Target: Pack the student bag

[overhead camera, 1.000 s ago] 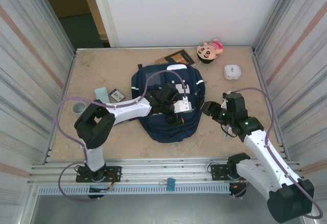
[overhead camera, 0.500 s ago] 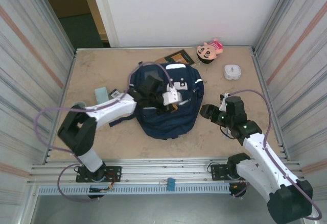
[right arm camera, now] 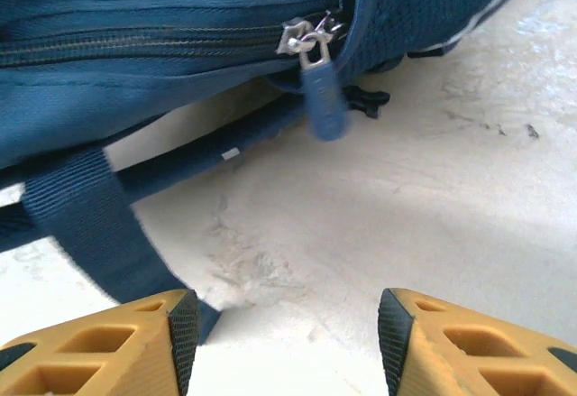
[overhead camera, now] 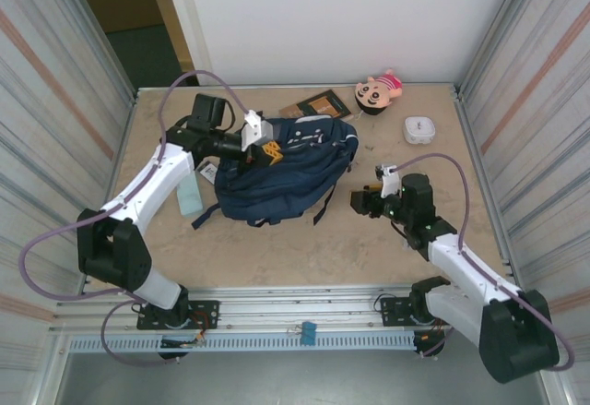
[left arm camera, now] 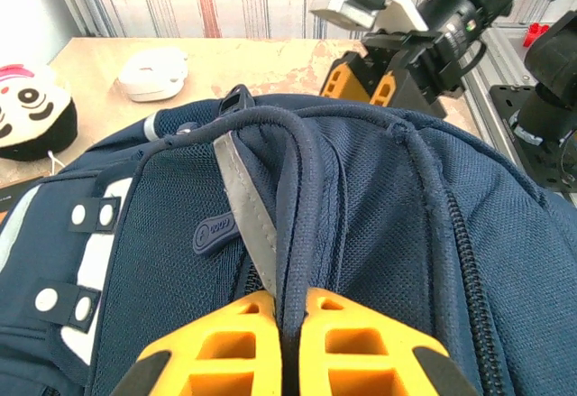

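Where the left gripper [left arm camera: 288, 324] is seen from its own wrist camera, its orange fingers [left arm camera: 216, 346] are pressed together on the student bag [left arm camera: 388, 207], which is pinched by its dark carry loop [left arm camera: 297, 170], with a grey reflective strip [left arm camera: 245, 216] caught alongside the cord. The navy fabric is spread directly ahead of and beneath this gripper, and the white patches [left arm camera: 77, 306] are found off to its left. From above, the bag is seen lying on the table [overhead camera: 277, 248] between the two grippers, its pinched end held at the left gripper and its bulk stretched away toward the right one. The right gripper [overhead camera: 361, 204] is held near the right side of the bag with its jaws spread apart, and nothing is gripped between them; bare tabletop is seen beneath the gap. Just ahead of this gripper the lower edge of the bag is met, where a blue zip pull [right arm camera: 320, 89] hangs down, and a dark strap [right arm camera: 81, 216] is run down to just beside its left finger; whether contact is made there cannot be told. Beyond the right gripper and well apart from it, a plush doll [overhead camera: 378, 93] and a small white case [overhead camera: 419, 130] are laid near the table's far edge.
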### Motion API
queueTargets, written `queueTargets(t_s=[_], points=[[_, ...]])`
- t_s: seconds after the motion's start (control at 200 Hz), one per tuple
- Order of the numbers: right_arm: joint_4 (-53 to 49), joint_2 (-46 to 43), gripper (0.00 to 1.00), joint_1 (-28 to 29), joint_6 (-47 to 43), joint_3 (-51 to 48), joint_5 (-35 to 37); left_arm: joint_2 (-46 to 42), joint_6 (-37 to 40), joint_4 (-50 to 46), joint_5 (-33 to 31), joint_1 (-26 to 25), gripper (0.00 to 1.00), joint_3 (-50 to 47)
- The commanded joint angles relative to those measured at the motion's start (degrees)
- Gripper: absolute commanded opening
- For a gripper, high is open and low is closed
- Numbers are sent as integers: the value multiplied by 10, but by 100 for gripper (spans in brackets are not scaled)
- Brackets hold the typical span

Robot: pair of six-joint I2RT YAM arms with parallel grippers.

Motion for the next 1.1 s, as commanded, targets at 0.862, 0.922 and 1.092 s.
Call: queueTargets(t_s=[0.862,0.922,1.092], points=[[98,204,20,-8,-188,119,-186,-39,44,30,30,22,0,-7],[82,197,16,-8,-191,122,-192,-37,35,41,17,23,0,-12],[24,181,9,-16,-199,139,-210,-35,10,72,-31,25,0,-25]])
